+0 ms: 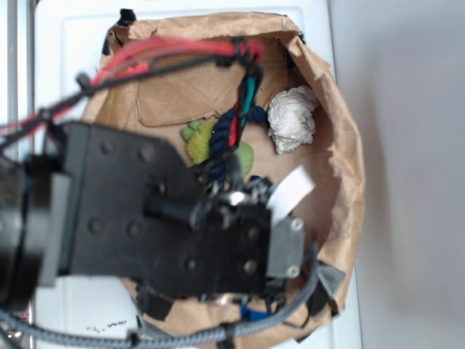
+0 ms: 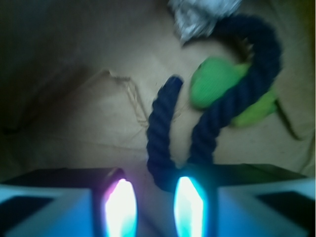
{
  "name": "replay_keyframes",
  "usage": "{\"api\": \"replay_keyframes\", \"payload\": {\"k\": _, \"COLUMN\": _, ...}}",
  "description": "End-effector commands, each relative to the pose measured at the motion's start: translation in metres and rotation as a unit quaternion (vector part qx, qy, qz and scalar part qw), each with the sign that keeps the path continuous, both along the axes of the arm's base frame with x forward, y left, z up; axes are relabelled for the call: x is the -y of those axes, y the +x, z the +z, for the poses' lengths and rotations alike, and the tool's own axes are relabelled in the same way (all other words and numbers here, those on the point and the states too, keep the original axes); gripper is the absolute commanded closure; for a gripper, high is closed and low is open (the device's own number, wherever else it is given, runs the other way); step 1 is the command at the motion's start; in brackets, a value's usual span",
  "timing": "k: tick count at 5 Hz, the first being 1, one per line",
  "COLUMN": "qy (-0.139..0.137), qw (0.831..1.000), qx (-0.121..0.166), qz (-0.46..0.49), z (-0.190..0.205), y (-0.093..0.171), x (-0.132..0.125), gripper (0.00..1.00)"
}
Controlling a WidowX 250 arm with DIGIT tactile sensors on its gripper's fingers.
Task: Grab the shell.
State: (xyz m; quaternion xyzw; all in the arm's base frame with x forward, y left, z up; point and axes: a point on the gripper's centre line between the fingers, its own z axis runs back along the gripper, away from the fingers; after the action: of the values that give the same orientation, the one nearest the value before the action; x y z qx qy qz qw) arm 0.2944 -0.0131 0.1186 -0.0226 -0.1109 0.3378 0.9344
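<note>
Gripper (image 2: 154, 210) jaws spread over the paper bag (image 2: 74, 113) floor — rope (image 2: 163, 133) loop just ahead, shell not visible.

Twisted fibre rope (image 2: 163, 133); crumpled brown paper bag (image 1: 341, 145).

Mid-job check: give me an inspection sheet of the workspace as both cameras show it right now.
Surface: brown paper bag with rolled-down walls, standing on a white top.
Job's things: shell, nothing seen in either view.
Clutter: navy rope looped over a green toy; white crumpled paper ball behind them.
Grippers: gripper above the bag floor, jaws apart, the rope's bend between them, not clamped.
Cables: red and black wires across the bag; grey braided cable below the arm.
Surroundings: grey area on the right of the exterior view.
</note>
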Motion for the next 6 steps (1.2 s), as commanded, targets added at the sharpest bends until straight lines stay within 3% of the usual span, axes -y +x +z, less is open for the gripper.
{"api": "replay_keyframes", "payload": {"k": 1, "qy": 0.035, "qw": 0.998, "qx": 0.034, "qz": 0.032, "z": 0.056, "y": 0.006, "x": -0.021, "gripper": 1.0}}
{"api": "replay_keyframes", "payload": {"k": 2, "qy": 0.034, "qw": 0.998, "qx": 0.035, "qz": 0.03, "z": 0.061, "y": 0.004, "x": -0.022, "gripper": 1.0}}
{"api": "replay_keyframes", "payload": {"k": 3, "qy": 0.041, "qw": 0.999, "qx": 0.03, "qz": 0.001, "z": 0.05, "y": -0.002, "x": -0.016, "gripper": 0.0}}
{"api": "replay_keyframes", "payload": {"k": 4, "qy": 0.059, "qw": 0.996, "qx": 0.052, "qz": -0.039, "z": 0.029, "y": -0.011, "x": -0.003, "gripper": 0.0}}
{"api": "replay_keyframes", "payload": {"k": 5, "qy": 0.09, "qw": 0.993, "qx": 0.055, "qz": -0.053, "z": 0.006, "y": -0.012, "x": 0.003, "gripper": 0.0}}
{"api": "replay_keyframes", "payload": {"k": 6, "qy": 0.081, "qw": 0.993, "qx": 0.041, "qz": -0.073, "z": -0.008, "y": -0.013, "x": 0.009, "gripper": 0.0}}
